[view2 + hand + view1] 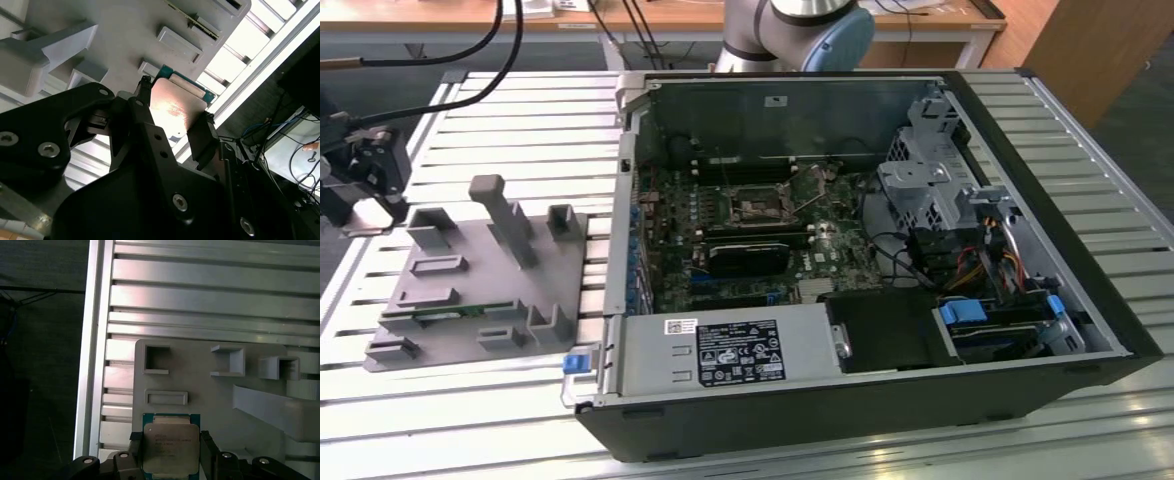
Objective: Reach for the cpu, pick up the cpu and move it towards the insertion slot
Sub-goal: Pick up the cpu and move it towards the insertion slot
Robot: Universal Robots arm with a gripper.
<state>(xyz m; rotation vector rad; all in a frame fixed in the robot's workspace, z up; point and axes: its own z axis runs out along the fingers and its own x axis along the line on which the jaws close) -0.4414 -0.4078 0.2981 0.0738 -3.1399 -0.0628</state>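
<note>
Your gripper [170, 440] looks closed on the cpu [169, 452], pinching two opposite edges between its fingers. Hold it level and squarely above the grey fixture [220, 405] beneath.

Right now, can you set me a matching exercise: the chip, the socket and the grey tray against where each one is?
Things:
1. chip
2. socket
3. grey tray

Places:
A. on the slatted table, beside the computer case
B. clamped in the gripper
C. inside the open computer case

Pairs: 1-B, 2-C, 3-A
</note>
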